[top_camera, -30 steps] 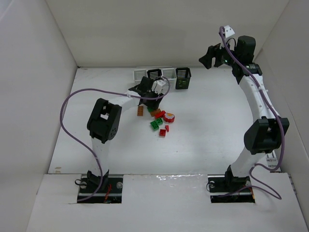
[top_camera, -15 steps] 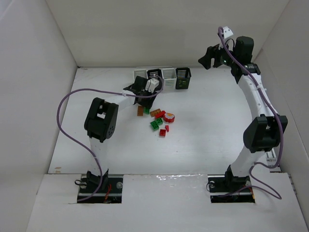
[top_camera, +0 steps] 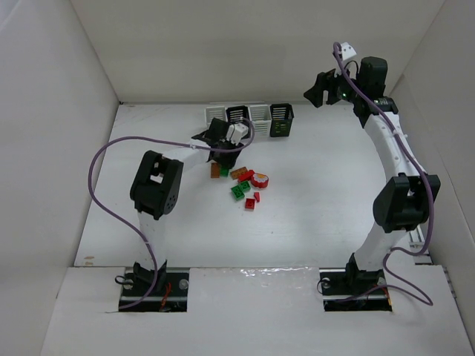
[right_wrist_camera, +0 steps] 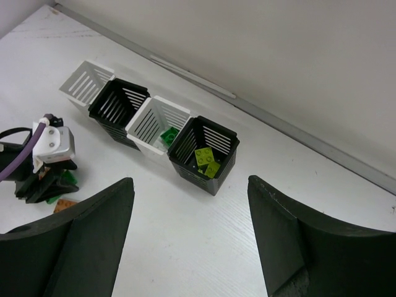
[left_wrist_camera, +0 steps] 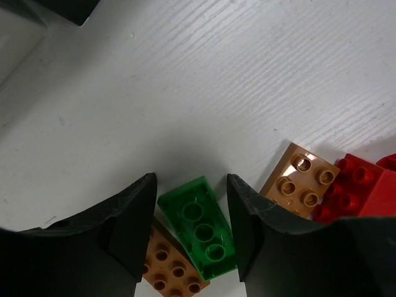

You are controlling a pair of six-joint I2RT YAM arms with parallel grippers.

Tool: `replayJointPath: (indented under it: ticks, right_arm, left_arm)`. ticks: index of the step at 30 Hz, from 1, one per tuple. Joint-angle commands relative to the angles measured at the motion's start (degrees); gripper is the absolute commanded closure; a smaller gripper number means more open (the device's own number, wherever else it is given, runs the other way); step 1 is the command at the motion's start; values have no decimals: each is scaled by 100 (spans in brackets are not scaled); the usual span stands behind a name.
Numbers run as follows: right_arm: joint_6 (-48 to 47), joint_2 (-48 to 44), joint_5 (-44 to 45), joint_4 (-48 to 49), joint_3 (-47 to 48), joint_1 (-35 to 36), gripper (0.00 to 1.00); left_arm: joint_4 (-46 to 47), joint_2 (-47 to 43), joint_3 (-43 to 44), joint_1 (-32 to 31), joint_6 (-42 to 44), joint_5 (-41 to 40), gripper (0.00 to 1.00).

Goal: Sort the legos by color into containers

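The bench [top_camera: 334, 193] carries the containers [right_wrist_camera: 204, 167] in a row at its far edge, beyond the legos [top_camera: 249, 185]. The right fingers [right_wrist_camera: 74, 247] hang spread and empty, high above. The left fingers [left_wrist_camera: 127, 223], much nearer, straddle a green lego [left_wrist_camera: 199, 228] whose long axis runs along their gap. They do not pinch it. Its near end is in view.
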Motion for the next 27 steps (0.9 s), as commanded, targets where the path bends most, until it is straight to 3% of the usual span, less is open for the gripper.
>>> replayJointPath:
  ticks: [1,5,11,22,24,27]
  right_arm:
    - [-20,-2,-78,157,222,55,21]
    - [-20,-2,-78,157,222,55,21]
    - [-20,-2,-78,157,222,108,21]
    - [-73,-2,-78,157,170,108,21]
    - [-73,-55,-78,157,169,108,21]
    - [-73,-116,-78,157,99,108,21]
  left_arm:
    - [-166,-491,-277,-30,-56,-100,54]
    - [-114,-641,-541,-30,-179,-250,42]
    - [-114,-694,-594,-30,-302,-330,40]
    - [-166,-694,-595,-250,-355,-277,67]
    - [-166,-843,-594,-250,-355,-41,76]
    - [-53,-1307,-718,-250,-144,433,79]
